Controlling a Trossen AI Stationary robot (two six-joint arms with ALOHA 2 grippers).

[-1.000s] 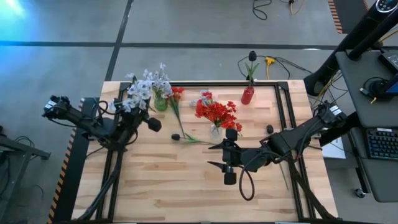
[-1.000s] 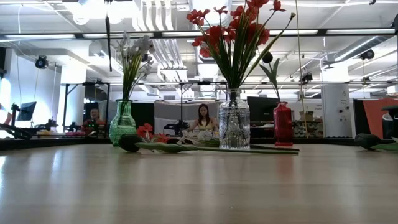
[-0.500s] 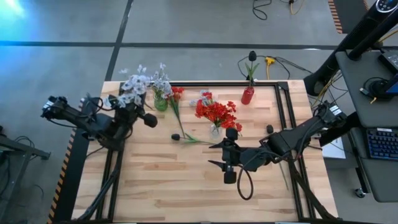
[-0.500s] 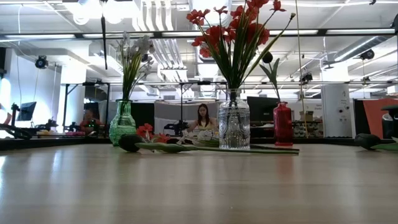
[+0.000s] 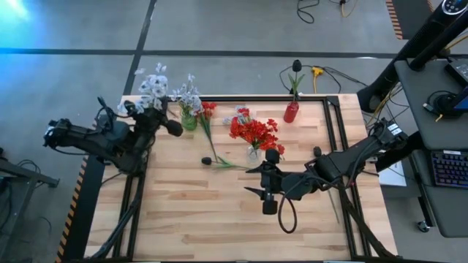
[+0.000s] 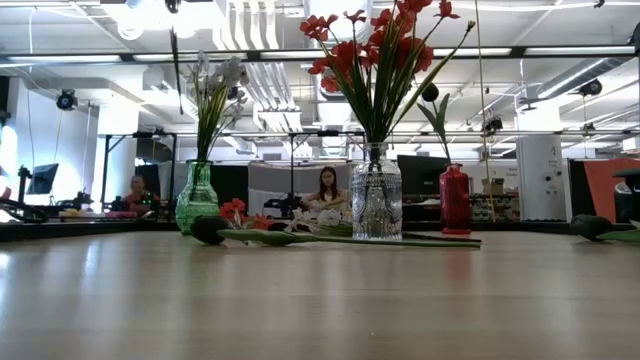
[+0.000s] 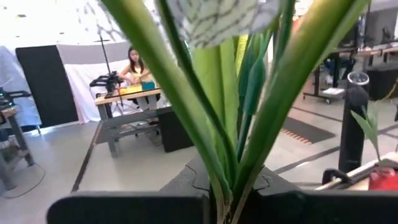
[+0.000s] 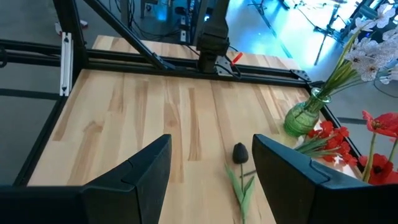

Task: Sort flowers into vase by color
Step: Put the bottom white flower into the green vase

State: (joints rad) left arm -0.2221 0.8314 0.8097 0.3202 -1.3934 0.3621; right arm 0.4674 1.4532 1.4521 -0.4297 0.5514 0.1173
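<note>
While the left gripper (image 5: pixel 167 126), at ten o'clock, pinches the white spray (image 5: pixel 151 82) by its thin stem, the top-heavy blossoms probably sway, and the right gripper (image 5: pixel 268 190) hangs half open.

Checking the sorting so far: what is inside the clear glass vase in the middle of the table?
The clear glass vase holds red flowers on green stems; from above, the blossoms cover its mouth, so the stem count cannot be told.
</note>
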